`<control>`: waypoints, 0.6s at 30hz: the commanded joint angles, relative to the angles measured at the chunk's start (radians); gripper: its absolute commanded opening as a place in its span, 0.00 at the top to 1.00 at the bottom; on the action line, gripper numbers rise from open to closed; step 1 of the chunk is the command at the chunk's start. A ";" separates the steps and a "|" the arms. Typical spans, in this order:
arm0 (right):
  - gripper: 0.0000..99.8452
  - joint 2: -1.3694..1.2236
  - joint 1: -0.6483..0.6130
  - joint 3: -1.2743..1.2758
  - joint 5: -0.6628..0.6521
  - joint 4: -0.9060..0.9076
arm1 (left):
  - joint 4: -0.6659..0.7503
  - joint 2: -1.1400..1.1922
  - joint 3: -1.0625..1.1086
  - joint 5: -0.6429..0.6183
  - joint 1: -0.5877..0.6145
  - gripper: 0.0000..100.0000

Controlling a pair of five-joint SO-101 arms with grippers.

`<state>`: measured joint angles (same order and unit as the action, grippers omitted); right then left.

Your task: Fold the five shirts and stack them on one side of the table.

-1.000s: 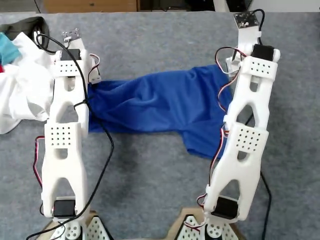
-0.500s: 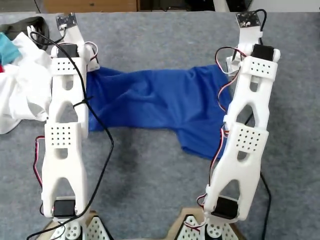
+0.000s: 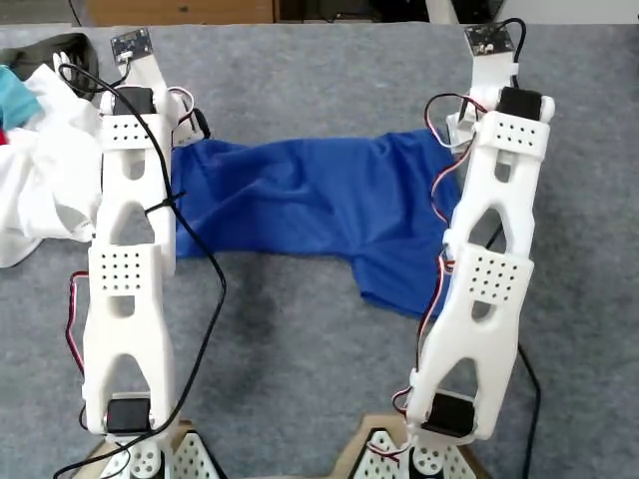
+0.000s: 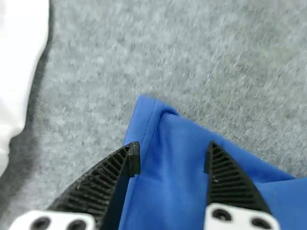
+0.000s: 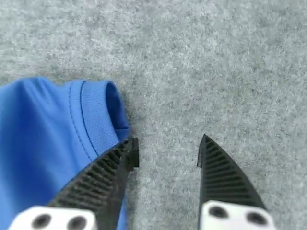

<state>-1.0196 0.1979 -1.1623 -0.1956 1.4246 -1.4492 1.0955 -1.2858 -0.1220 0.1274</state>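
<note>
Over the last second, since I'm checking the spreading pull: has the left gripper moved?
Yes. The left gripper moved toward the table's far edge, alongside the white shirt pile.

Grey felt-covered table (image 3: pixel 300 349), evenly lit, soft shadows. Beyond its far edge: wooden panel (image 3: pixel 180 10) on the left, dark gap (image 3: pixel 339 8) mid, white surface (image 3: pixel 589 8) on the right.

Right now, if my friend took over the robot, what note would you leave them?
Left gripper: open, over a corner of the blue shirt.
Right gripper: open, beside the shirt's other end, over the table.
The blue shirt lies half-folded and wrinkled between the arms.
Other shirts sit in a loose heap beside the left arm.
Done: blue shirt folded in half lengthwise.
To do: fold each shirt, then stack them on one side.
</note>
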 commanded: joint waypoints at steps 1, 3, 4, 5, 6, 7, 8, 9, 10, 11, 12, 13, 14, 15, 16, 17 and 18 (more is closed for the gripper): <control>0.78 0.007 -0.021 -0.050 0.009 0.003 | -0.058 -0.024 -0.094 -0.005 0.028 0.76; 0.78 0.007 -0.021 -0.050 0.009 0.003 | -0.114 -0.024 -0.110 0.014 0.037 0.76; 0.78 0.007 -0.022 -0.050 0.009 0.003 | -0.137 -0.022 -0.112 0.025 0.041 0.76; 0.78 0.007 -0.022 -0.050 0.009 0.003 | -0.153 -0.018 -0.112 0.031 0.046 0.76; 0.78 0.007 -0.022 -0.048 0.009 0.003 | -0.170 -0.018 -0.112 0.034 0.057 0.76; 0.78 0.007 -0.022 -0.048 0.009 0.003 | -0.178 -0.018 -0.103 0.034 0.066 0.77; 0.78 0.007 -0.022 -0.048 0.009 0.003 | -0.186 -0.016 -0.101 0.037 0.072 0.78; 0.78 0.007 -0.022 -0.048 0.009 0.003 | -0.189 -0.015 -0.100 0.037 0.074 0.79; 0.78 0.007 -0.022 -0.048 0.009 0.003 | -0.193 -0.015 -0.095 0.037 0.074 0.81; 0.78 0.007 -0.022 -0.048 0.009 0.003 | -0.195 -0.015 -0.086 0.037 0.072 0.82; 0.78 0.005 -0.027 -0.048 0.009 0.003 | -0.195 -0.015 -0.078 0.035 0.064 0.83; 0.78 0.005 -0.030 -0.048 0.009 0.003 | -0.198 -0.015 -0.078 0.035 0.058 0.84; 0.78 0.005 -0.033 -0.047 0.009 0.005 | -0.199 -0.015 -0.077 0.034 0.052 0.85; 0.78 0.005 -0.038 -0.042 0.009 0.006 | -0.199 -0.015 -0.075 0.032 0.044 0.86; 0.78 0.004 -0.042 -0.039 0.009 0.009 | -0.199 -0.015 -0.072 0.032 0.037 0.87; 0.78 -0.002 -0.044 -0.038 0.009 0.009 | -0.199 -0.015 -0.066 0.032 0.028 0.88; 0.78 -0.005 -0.047 -0.038 0.009 0.009 | -0.199 -0.015 -0.057 0.032 0.018 0.88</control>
<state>-1.0257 0.1718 -1.1623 -0.1956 1.4262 -1.6425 1.0940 -1.3456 -0.0959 0.1749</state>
